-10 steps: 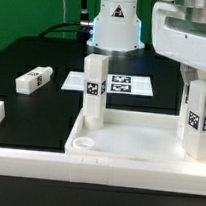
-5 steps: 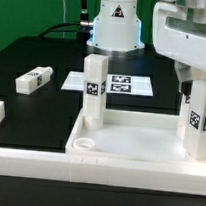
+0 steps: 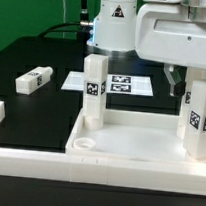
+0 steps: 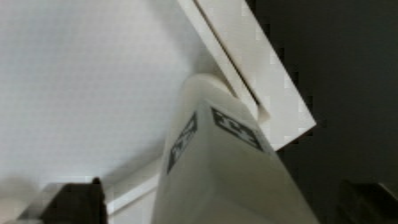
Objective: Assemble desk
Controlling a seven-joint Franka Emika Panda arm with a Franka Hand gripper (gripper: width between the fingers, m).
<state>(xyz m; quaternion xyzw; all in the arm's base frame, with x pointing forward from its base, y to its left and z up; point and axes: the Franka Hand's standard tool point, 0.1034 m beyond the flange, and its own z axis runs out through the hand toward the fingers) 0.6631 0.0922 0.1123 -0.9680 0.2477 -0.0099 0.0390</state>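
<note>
desk top (image 3: 128, 145), a white tray with a raised rim, is lying at the front of the black table (image 3: 40, 111), just behind a long white rail (image 3: 86, 172) that is running along the nearest edge. a round socket (image 3: 83, 145) is showing in the tray's near corner on the exterior view's left. behind that socket a square white leg (image 3: 92, 102) is standing upright on the tray, carrying a black-and-white tag. a second tagged leg (image 3: 200, 124) is standing upright on the tray at the exterior view's right. the gripper (image 4: 221, 200) is hovering over this second leg with its jaws spread wide, gripping nothing, one dark finger (image 3: 174, 83) hanging beside the post and apart from it. farther back, a third leg (image 3: 33, 80) is lying on its side on the table, well apart from the tray. beyond it the marker board (image 3: 113, 84) is lying flat, and the arm's white base (image 3: 115, 27) is standing at the far edge
</note>
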